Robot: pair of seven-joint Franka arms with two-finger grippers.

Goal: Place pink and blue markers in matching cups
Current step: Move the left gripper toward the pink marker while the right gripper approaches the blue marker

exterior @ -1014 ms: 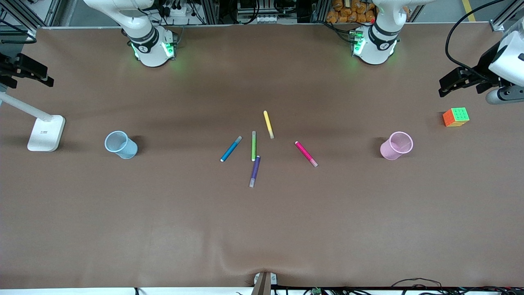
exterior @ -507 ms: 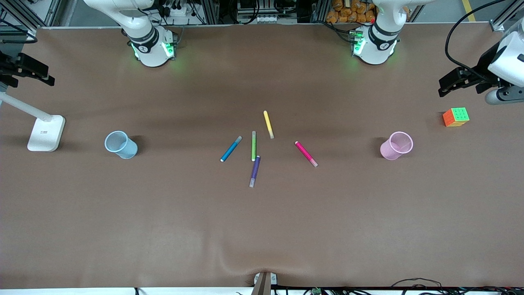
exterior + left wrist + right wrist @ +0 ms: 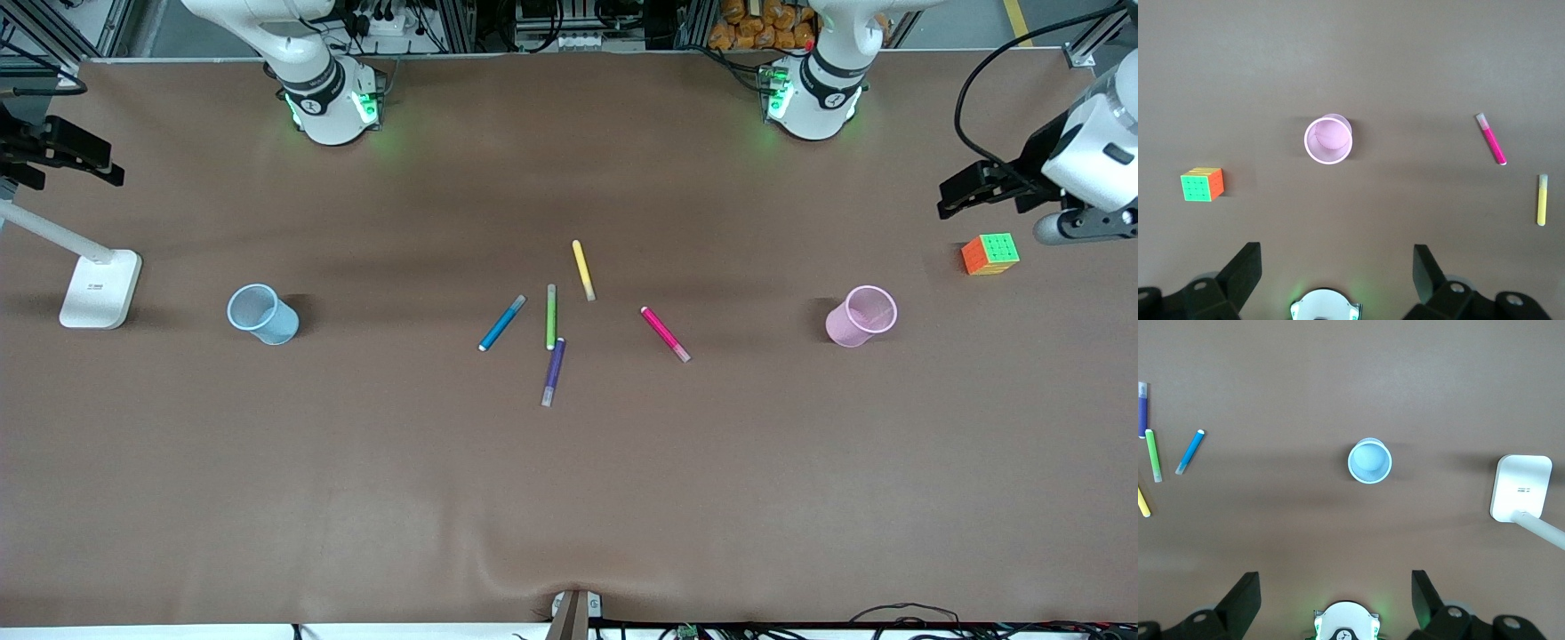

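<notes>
Nothing done yet: pink marker (image 3: pixel 665 333) and blue marker (image 3: pixel 502 323) lying mid-desk (image 3: pixel 569 498), pink cup (image 3: pixel 860 316) and blue cup (image 3: pixel 262 314) both empty. Left end effector (image 3: pixel 1337 270) up over the pink cup, right end effector (image 3: pixel 1335 587) over the blue cup, both spread wide, holding nothing, well apart from the markers

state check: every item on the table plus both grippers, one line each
pink marker: lying flat, capped, not in a cup
blue marker: lying flat, not in a cup
pink cup: upright, empty
blue cup: upright, empty
green marker: lying flat
purple marker: lying flat
yellow marker: lying flat
cube: resting on the table, untouched
left gripper: open, holds nothing
right gripper: open, holds nothing
</notes>
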